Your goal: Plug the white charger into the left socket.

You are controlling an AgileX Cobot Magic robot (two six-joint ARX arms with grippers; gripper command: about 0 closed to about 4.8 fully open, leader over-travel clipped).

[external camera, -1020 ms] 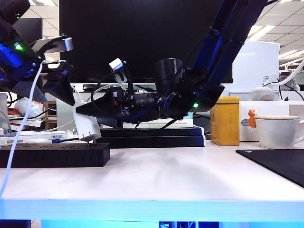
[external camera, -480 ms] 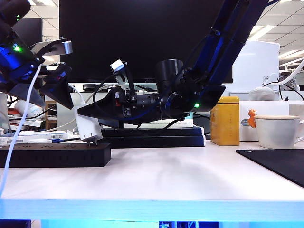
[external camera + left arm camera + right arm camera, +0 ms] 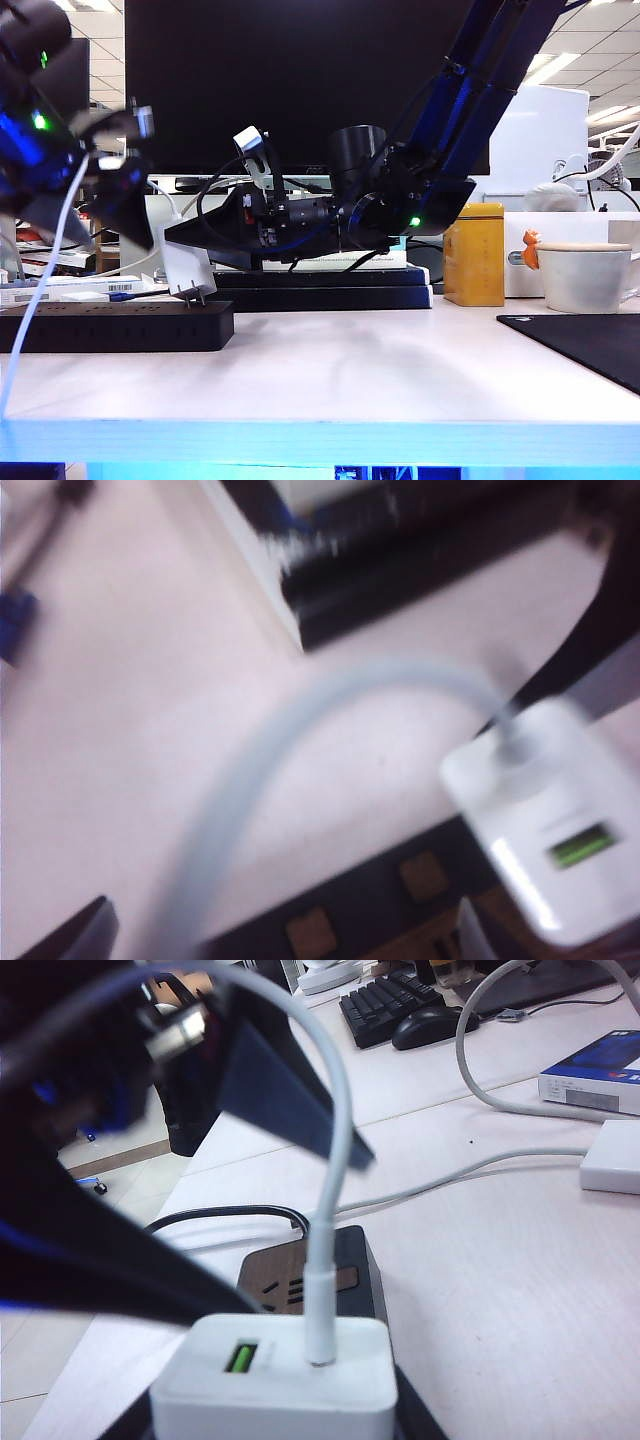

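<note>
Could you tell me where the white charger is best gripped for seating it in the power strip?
Probably across its flat side faces, as the right gripper holds the white charger, leaving cable on top and prongs pointing down at the power strip.

right tool (image 3: 185, 238) holds white charger (image 3: 187, 265) over black power strip (image 3: 115, 326).

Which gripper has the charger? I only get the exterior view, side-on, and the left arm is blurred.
Observer: The right gripper. Its wrist view shows the white charger clamped between the jaws, with the cable rising from the charger's top face.
Operator: Any socket near it?
Observer: Yes. The left wrist view, though blurred, shows socket openings on the top face of the power strip, right beside the charger.
Operator: Left jaws?
Observer: The left gripper is open wide and holds nothing; only the cable crosses in front.
</note>
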